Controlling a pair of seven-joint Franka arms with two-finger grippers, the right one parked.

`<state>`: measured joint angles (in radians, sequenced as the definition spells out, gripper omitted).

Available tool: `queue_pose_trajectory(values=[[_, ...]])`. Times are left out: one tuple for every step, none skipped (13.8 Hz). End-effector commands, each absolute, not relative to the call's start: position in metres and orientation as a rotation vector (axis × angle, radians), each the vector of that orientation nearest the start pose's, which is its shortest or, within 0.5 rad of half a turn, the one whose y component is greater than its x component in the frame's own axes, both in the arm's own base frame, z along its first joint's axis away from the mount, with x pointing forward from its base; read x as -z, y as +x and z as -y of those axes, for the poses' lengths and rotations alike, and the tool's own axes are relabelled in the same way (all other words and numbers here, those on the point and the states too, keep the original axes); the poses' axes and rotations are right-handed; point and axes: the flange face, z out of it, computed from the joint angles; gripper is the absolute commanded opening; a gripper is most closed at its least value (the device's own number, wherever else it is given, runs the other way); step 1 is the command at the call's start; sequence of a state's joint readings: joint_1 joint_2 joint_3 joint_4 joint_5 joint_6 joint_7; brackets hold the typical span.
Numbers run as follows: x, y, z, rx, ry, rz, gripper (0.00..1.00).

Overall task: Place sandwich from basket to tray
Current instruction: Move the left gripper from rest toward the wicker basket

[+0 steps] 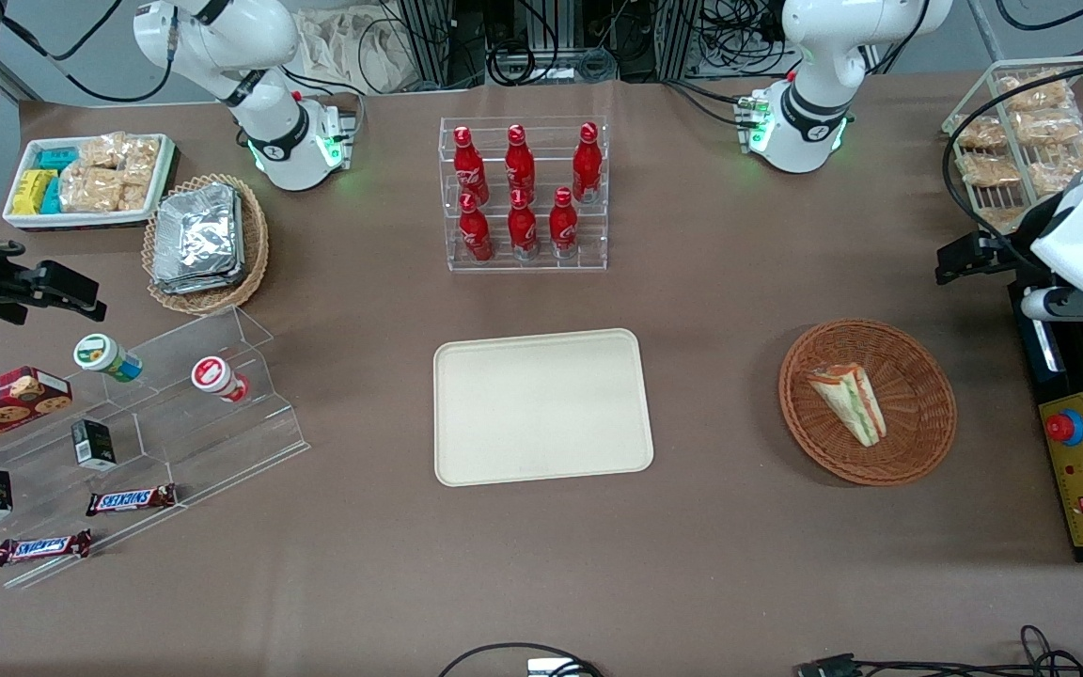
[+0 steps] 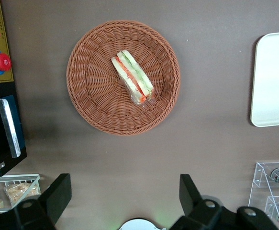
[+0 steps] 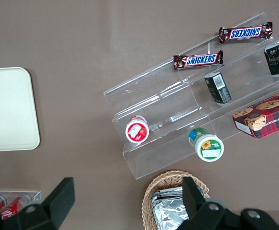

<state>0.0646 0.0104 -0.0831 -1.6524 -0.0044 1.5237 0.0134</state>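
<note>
The sandwich (image 1: 849,402) (image 2: 133,77), a white-bread wedge with green and orange-red filling, lies in the round reddish-brown basket (image 1: 929,442) (image 2: 91,96). The cream tray (image 1: 541,406) (image 2: 275,79) (image 3: 7,109) lies flat beside the basket, toward the parked arm's end, with nothing on it. My gripper (image 1: 966,258) (image 2: 124,191) hangs open well above the table, farther from the front camera than the basket and apart from it. Nothing sits between its black fingers (image 2: 58,195).
A clear rack of red bottles (image 1: 525,193) stands farther from the camera than the tray. A control box with a red button (image 1: 1082,470) and a wire rack of snacks (image 1: 1021,132) flank the basket at the working arm's end. Foil basket (image 1: 206,240) and acrylic shelves (image 1: 128,442) sit at the parked arm's end.
</note>
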Motion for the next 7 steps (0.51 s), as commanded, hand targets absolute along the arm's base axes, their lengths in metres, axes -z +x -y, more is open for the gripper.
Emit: queue_pose_trajectory(values=[[-0.5858, 0.5425, 0.0086, -0.210, -3.135, -0.053, 1.00], [-0.5849, 0.5429, 0.0086, -0.212, -3.135, -0.055, 1.00], [-0.5849, 0.5429, 0.0086, -0.212, -3.135, -0.055, 1.00], [-0.5850, 0.5431, 0.0086, -0.210, -3.136, -0.055, 1.00], [-0.5850, 0.5431, 0.0086, -0.210, -3.136, -0.055, 1.00], [-0.5842, 0.5435, 0.0087, -0.212, -3.137, -0.051, 1.00], [-0.5842, 0.5435, 0.0087, -0.212, -3.137, -0.036, 1.00]])
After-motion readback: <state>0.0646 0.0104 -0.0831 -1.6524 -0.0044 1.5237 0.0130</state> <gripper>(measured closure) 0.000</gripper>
